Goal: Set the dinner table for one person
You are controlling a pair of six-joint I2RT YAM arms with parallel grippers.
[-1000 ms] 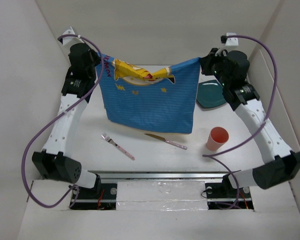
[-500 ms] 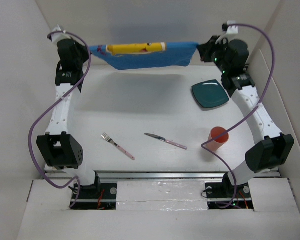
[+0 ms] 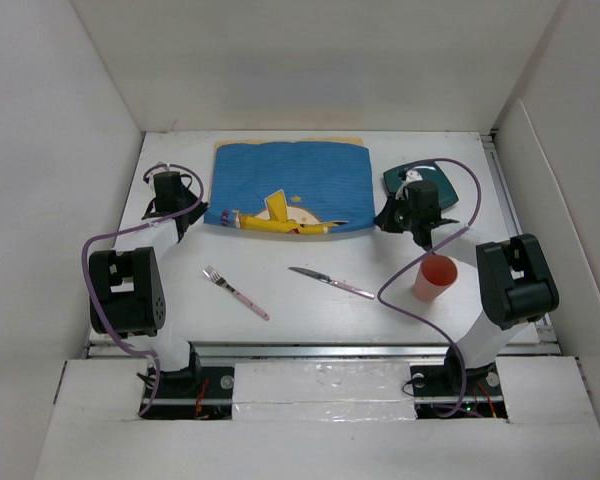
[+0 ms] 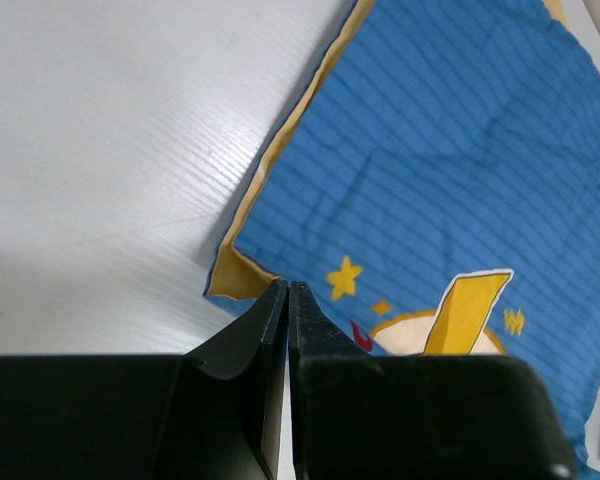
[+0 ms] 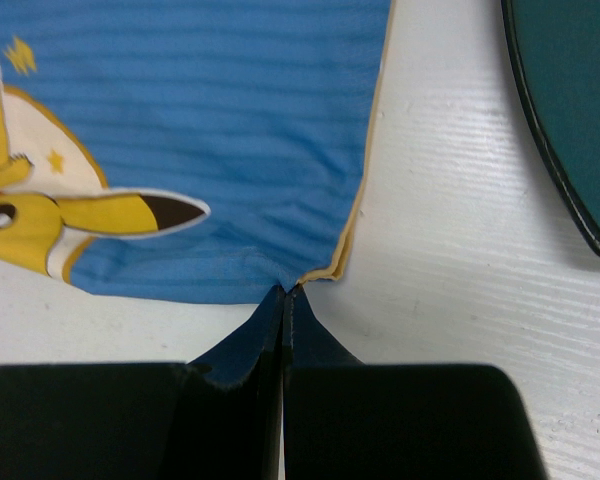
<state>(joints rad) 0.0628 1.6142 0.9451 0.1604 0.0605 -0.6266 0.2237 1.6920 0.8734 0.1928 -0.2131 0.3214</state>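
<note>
The blue cloth placemat [image 3: 290,178] with a yellow cartoon figure lies with its far part on the far middle of the white dinner table [image 3: 280,330], its near edge still held up by my grippers. My left gripper [image 3: 202,213] is down at its near left corner, with the jaws shut on the folded yellow-backed corner in the left wrist view [image 4: 287,285]. My right gripper [image 3: 380,222] is down at its near right corner, with the jaws shut and the cloth puckered at the tips in the right wrist view [image 5: 288,290]. The placemat fills much of both wrist views [image 4: 430,180] [image 5: 230,120].
A dark teal plate [image 3: 448,190] lies right of the placemat, partly behind my right wrist, and shows at the right wrist view's edge [image 5: 570,100]. An orange cup [image 3: 435,277] stands near right. A fork [image 3: 235,291] and a knife [image 3: 330,283] lie in front of the placemat. White walls enclose the table.
Both arms have come down and nearer from the raised far position. The placemat, which hung stretched between them in the air, is now mostly down on the table, its near edge still held up.
</note>
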